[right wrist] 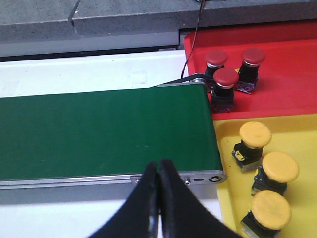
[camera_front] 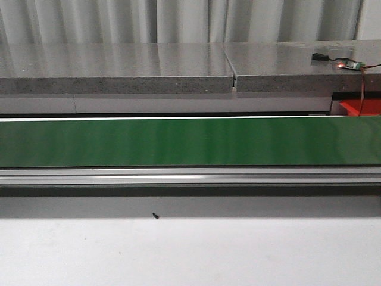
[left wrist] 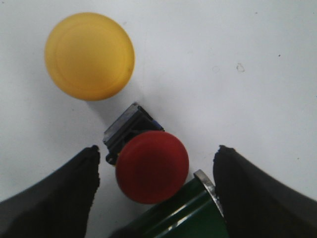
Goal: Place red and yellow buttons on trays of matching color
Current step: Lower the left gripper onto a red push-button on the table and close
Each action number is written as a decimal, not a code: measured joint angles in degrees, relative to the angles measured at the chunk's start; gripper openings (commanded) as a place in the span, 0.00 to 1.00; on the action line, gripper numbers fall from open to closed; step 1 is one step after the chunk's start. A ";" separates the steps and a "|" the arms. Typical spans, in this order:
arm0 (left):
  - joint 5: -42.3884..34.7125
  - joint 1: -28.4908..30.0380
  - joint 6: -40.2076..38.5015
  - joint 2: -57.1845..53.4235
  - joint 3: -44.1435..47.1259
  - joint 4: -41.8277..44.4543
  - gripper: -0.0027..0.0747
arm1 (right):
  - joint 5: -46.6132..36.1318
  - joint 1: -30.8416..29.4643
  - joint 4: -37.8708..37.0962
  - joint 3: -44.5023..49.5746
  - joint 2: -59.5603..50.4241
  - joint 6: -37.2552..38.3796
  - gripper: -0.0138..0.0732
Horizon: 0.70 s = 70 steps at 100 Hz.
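Left gripper spread wide; red button between its fingers, yellow button just beyond. Likely light, rigid plastic with a slick domed cap; grip the squared base instead. Right gripper pressed together, empty.

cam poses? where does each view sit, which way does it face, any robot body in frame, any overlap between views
Front view: faces forward across the green conveyor belt to a grey ledge; no arm shows.
Left wrist view: looks down on a yellow button and red button; open left gripper shows.
Right wrist view: over the belt's end, red tray and yellow tray; shut right gripper shows.
Shared: the green belt appears in all three.
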 measured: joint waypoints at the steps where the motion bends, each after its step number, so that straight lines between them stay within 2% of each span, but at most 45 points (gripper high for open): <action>1: 0.00 0.00 0.00 0.12 0.00 -0.16 0.63 | 0.00 0.00 0.00 0.00 0.00 0.00 0.08; 21: -1.89 0.00 -0.38 2.43 0.00 -1.89 0.62 | 0.02 0.00 0.00 0.00 0.00 0.00 0.08; 50: -2.20 0.64 -0.38 2.43 0.00 -2.24 0.29 | 0.02 0.00 0.00 0.00 0.00 0.00 0.08; 57: -2.33 0.64 -0.38 2.43 0.00 -2.24 0.26 | 0.02 0.00 0.00 0.00 0.00 0.00 0.08; 70: -2.33 0.64 -0.38 2.14 0.00 -2.11 0.26 | 0.02 0.00 0.00 0.00 0.00 0.00 0.08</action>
